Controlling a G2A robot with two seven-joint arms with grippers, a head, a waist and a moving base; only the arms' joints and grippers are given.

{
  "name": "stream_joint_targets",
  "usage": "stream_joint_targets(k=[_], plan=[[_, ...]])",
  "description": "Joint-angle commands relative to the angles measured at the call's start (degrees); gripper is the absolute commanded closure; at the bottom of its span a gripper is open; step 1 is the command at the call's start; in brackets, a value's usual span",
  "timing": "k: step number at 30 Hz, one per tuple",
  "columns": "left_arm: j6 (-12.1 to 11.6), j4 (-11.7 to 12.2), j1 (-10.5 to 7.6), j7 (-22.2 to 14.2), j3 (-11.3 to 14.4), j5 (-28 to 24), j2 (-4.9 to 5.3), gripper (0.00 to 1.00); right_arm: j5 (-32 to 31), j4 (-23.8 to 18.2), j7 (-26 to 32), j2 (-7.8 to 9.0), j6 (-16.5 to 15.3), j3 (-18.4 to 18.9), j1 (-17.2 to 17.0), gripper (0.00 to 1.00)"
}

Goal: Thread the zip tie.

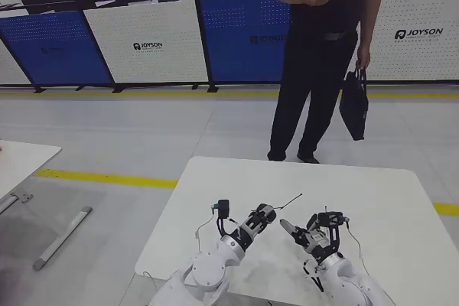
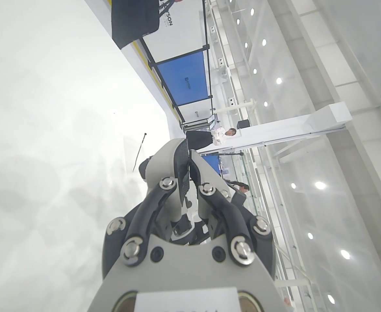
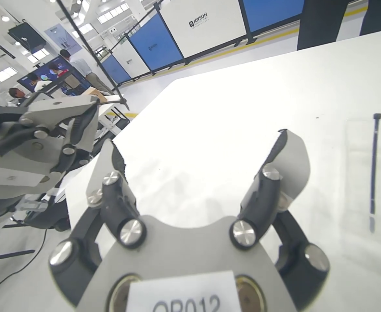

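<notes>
One zip tie is held up along 8-to-2 o'clock, in the pinched-shut left gripper at 1 o'clock; another lies on the table by the wide-open right gripper.

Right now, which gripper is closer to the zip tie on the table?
Right. The left gripper, fingers shut, holds another zip tie in the air. The right gripper, fingers open, is closer, with the table's zip tie just beside it.
</notes>
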Motion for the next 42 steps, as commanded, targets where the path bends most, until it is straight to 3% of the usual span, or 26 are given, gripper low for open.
stream_joint_targets(k=[1,12,13,14,16,20,26,37,42], plan=[[0.0,0.0,-0.02,0.0,0.0,0.1,0.00,1.00,-0.3,0.5,1.3,-0.13,0.7,-0.6,0.8,0.00],[-0.2,0.2,-0.19,0.0,0.2,0.0,-0.07,1.00,1.4,0.4,1.4,-0.22,1.0,-0.4,0.9,0.02],[-0.2,0.2,-0.23,-0.1,0.3,0.1,-0.08,1.00,1.6,0.4,1.7,-0.22,0.8,-0.3,1.0,0.37],[-0.2,0.2,-0.29,-0.1,0.4,0.2,-0.10,1.00,1.8,0.3,1.9,-0.23,0.8,-0.3,1.1,0.53],[-0.2,0.2,-0.41,-0.1,0.6,0.4,-0.12,1.00,2.0,0.4,2.9,-0.25,0.8,-0.4,1.5,0.54],[-0.3,0.2,-0.56,0.0,0.6,0.7,-0.15,1.00,2.1,0.7,3.9,-0.23,0.1,-0.6,1.9,0.71],[-0.2,0.6,-0.88,-0.2,1.0,1.1,-0.22,1.00,2.7,0.2,4.2,-0.05,-2.7,-0.3,1.8,0.70],[0.3,1.5,-1.55,-0.7,1.6,1.9,-0.32,1.00,1.7,-0.8,3.5,0.06,-3.6,-0.5,1.5,0.67],[0.5,1.9,-1.68,-1.0,1.9,2.3,-0.34,1.00,1.4,-1.0,2.6,0.06,-3.7,-0.5,1.4,0.71]])
